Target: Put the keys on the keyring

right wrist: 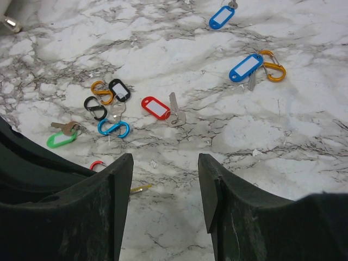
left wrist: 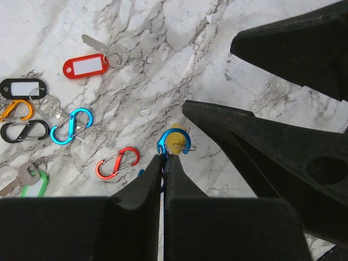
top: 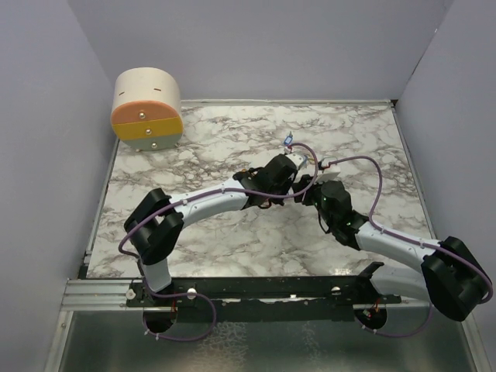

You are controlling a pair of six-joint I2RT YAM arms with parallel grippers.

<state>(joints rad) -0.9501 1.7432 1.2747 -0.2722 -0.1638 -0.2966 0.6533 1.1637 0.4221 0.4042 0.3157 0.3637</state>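
My left gripper (left wrist: 165, 157) is shut on a blue carabiner keyring (left wrist: 173, 140), whose upper loop sticks out past the fingertips. A brass-yellow key sits at that loop. My right gripper (right wrist: 166, 163) is open with only bare marble between its fingers (left wrist: 261, 141), which loom just right of the held keyring. In the top view both grippers meet mid-table (top: 304, 184). Loose on the marble lie a red-tagged key (right wrist: 155, 107), a green-tagged key (right wrist: 61, 140), a black-tagged key (right wrist: 119, 89) and a blue-tagged key (right wrist: 246, 67).
Spare carabiners lie around: blue (left wrist: 72, 126), red (left wrist: 117, 162), black (left wrist: 24, 130) and orange (left wrist: 16, 110), plus another orange one (right wrist: 273, 65) and a second blue tag (right wrist: 221, 17) farther off. A round cream-and-orange drawer box (top: 147, 108) stands at the back left.
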